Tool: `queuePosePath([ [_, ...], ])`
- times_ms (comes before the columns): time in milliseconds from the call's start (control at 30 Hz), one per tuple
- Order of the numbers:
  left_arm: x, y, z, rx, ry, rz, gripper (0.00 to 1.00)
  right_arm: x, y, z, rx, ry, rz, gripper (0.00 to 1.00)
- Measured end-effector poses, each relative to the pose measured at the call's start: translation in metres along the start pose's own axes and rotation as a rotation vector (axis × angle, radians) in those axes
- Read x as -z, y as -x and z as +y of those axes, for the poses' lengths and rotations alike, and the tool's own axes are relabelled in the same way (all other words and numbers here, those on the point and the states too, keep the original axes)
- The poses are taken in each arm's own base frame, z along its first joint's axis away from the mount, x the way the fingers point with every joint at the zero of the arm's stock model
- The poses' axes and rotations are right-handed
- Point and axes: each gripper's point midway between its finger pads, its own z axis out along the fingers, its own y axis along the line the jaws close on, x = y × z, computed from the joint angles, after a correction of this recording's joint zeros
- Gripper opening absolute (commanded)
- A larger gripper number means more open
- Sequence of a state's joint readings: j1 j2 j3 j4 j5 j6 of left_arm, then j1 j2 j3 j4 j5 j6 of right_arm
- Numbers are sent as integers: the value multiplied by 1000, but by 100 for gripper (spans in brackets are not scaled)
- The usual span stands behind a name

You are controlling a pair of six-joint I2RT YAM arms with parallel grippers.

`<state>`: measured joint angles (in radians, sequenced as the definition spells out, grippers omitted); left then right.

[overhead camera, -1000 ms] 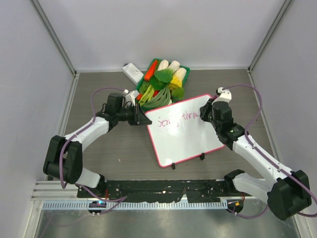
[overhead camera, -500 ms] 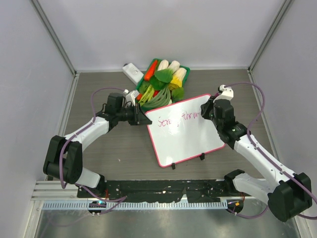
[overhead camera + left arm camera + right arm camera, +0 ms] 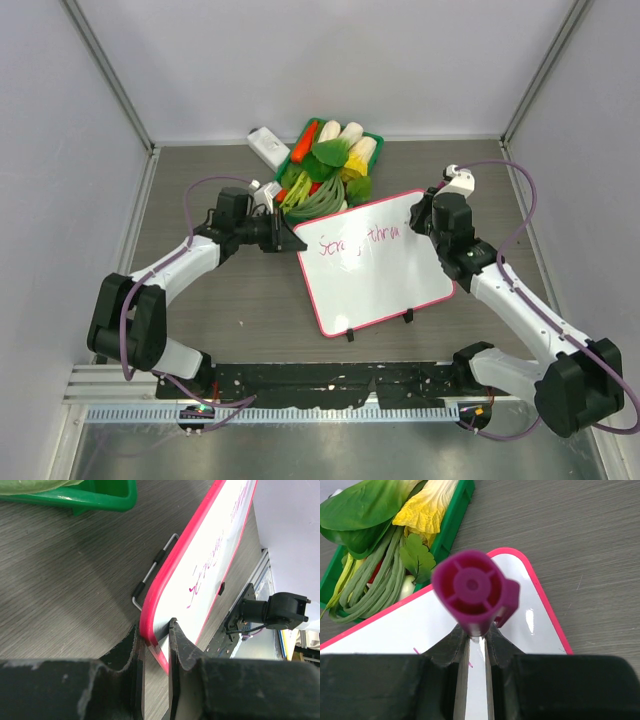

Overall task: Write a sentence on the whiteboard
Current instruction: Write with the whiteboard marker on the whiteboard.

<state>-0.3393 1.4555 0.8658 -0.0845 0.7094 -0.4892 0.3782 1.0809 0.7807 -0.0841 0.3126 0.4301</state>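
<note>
The whiteboard (image 3: pixel 375 275) sat on the bench (image 3: pixel 230 290), its corner pinched tight by the left fingers (image 3: pixel 181 647). The right fingers (image 3: pixel 502 650) gripped a marker (image 3: pixel 472 587) over the end of the sentence (image 3: pixel 355 242); light, even pressure would likely keep letters clean.

Green basket (image 3: pixel 456 515) crowds whiteboard's (image 3: pixel 375 275) far edge; bare tabletop (image 3: pixel 220 300) lies left.

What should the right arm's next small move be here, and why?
Probably finish the word, then shift the marker down and back toward the line's start for a second line. The writing already runs nearly to the right rim of the whiteboard; the right gripper holds the marker over that corner, and the left gripper clamps the opposite edge.
</note>
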Motion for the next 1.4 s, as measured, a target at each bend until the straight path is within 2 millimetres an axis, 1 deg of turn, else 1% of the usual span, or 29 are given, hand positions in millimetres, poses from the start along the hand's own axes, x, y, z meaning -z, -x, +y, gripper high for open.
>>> queuePosePath([
  [300, 0, 0, 0, 0, 0, 0, 0, -4, -7, -2, 8, -1, 17, 1],
  [533, 0, 0, 0, 0, 2, 1, 0, -5, -11, 3, 10, 31, 29, 1],
  [933, -1, 0, 0, 1, 2, 3, 0, 3, -21, -3, 18, 37, 47, 1],
  [1267, -1, -1, 0, 0, 3, 3, 0, 1, -19, -6, 19, 14, 40, 1],
  [1400, -1, -1, 0, 0, 4, 3, 0, -3, -15, -4, 19, 5, 35, 1],
])
